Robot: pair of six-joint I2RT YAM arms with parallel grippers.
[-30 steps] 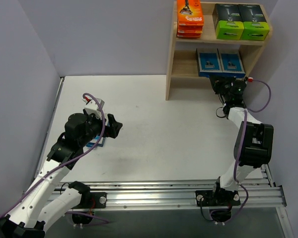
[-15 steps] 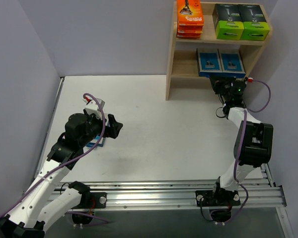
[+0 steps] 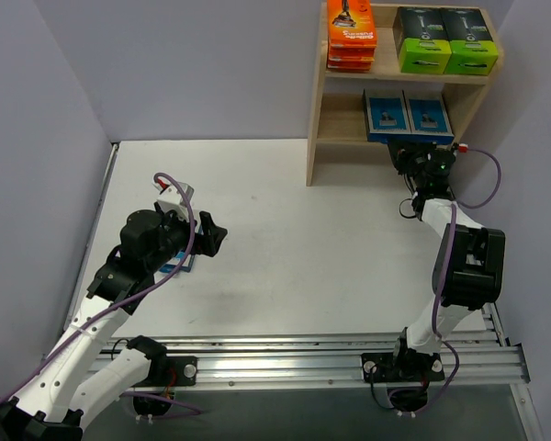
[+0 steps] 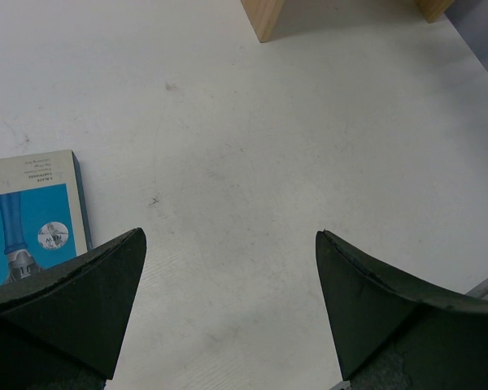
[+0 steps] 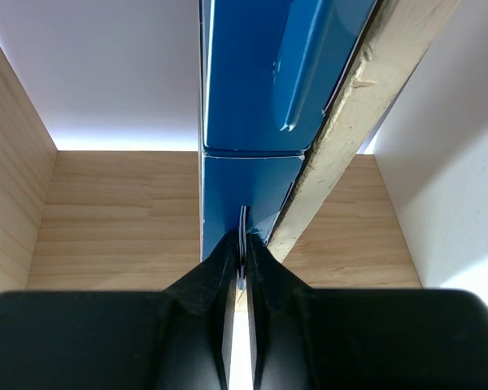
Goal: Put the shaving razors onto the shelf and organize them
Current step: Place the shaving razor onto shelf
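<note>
At the front edge of the lower tier of the wooden shelf (image 3: 318,110), the right end effector (image 5: 244,252) is closed, its tips against the front of a light-blue razor box (image 5: 252,81) that lies on the board. The top view shows two shelf boxes (image 3: 429,115) side by side on this tier. On the upper tier are the orange packs (image 3: 351,37) and the two black boxes with lime-green ends (image 3: 444,41). The left end effector (image 4: 229,240) hangs released, jaws wide, over the worktop (image 4: 309,122). The last blue box (image 4: 32,211) lies flat there, just beside one finger.

I judge these boxes light and flat, stiff enough to slide and not easy to bend. The glossy face may slip, so a pinch on a free edge seems the better hold. Lying flat, the last blue box offers little edge to catch.

The right wrist view shows only blue surface and wood, so I cannot tell which of the two shelf boxes the tips touch. In the top view the left arm covers most of the last blue box, and the left wrist view cuts part of it off.
</note>
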